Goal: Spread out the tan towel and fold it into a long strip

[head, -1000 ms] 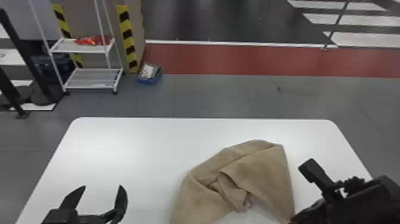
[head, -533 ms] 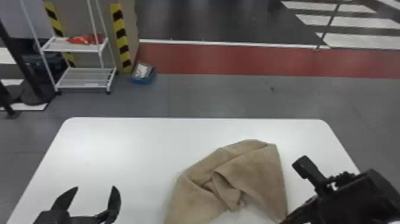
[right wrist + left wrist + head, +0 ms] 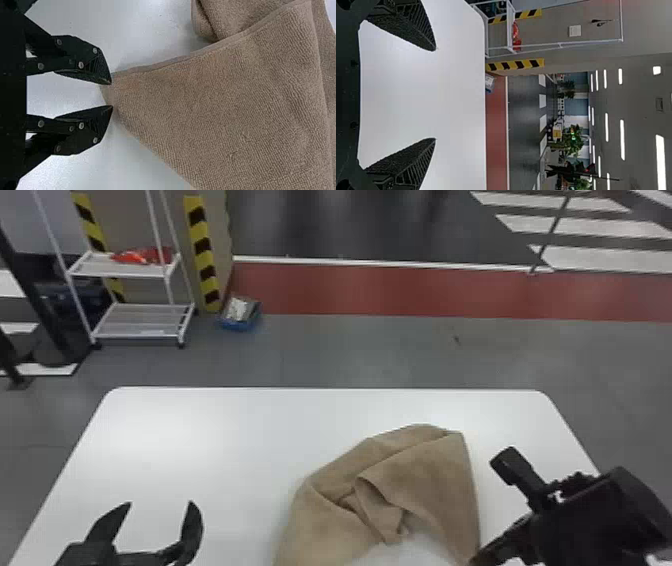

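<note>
The right tool [image 3: 111,95] has eased in over the last moment, drifting slightly inward over the desk [image 3: 200,450], while the towel [image 3: 435,470] keeps the same bunched shape. That brings the two fingertips right to one corner [image 3: 125,89] of the cloth, set a narrow gap apart; the corner seems to lie just between them, though how deep it goes is hard to tell. Nothing looks pinched, so this reads as lining up for a grip, with the spreading still ahead.

The towel is on the right-hand part of the desk, arched and doubled over, with a twisted flap in its middle. The left tool [image 3: 160,504] is well apart from it, fingers wide and empty, and has barely moved. Closing too shallow could let the corner slip, so a bit more cloth between the tips would help before any pull
</note>
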### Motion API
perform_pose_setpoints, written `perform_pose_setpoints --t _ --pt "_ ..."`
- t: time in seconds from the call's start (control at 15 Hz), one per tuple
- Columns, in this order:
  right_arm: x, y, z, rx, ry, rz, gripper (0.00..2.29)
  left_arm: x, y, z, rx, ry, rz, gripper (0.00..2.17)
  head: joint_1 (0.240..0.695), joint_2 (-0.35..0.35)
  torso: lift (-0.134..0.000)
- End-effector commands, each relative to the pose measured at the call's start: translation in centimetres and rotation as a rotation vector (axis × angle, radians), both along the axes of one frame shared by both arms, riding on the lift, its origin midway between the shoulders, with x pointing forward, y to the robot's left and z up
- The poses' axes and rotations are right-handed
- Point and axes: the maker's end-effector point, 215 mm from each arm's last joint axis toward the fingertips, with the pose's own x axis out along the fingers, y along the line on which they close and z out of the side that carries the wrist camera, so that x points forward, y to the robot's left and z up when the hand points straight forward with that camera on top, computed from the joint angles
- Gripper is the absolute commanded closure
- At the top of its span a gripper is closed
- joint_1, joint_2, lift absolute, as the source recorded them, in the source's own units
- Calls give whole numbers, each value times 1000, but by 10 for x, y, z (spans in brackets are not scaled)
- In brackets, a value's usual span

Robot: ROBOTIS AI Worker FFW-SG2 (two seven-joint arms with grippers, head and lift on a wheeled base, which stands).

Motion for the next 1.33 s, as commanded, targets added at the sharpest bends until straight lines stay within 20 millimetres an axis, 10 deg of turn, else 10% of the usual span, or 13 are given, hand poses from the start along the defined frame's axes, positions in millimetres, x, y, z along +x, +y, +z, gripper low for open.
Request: perform_pose_setpoints --t 0.0,0.4,1.27 --pt "-2 -1 -1 -2 7 1 826 0 0 1 0 -2 0 70 695 -86 0" --pt "2 3 5 19 -1 -28 488 0 0 0 0 0 0 70 695 -91 0" --pt "8 12 -2 -73 42 20 778 -3 4 -5 2 10 6 70 695 -63 0"
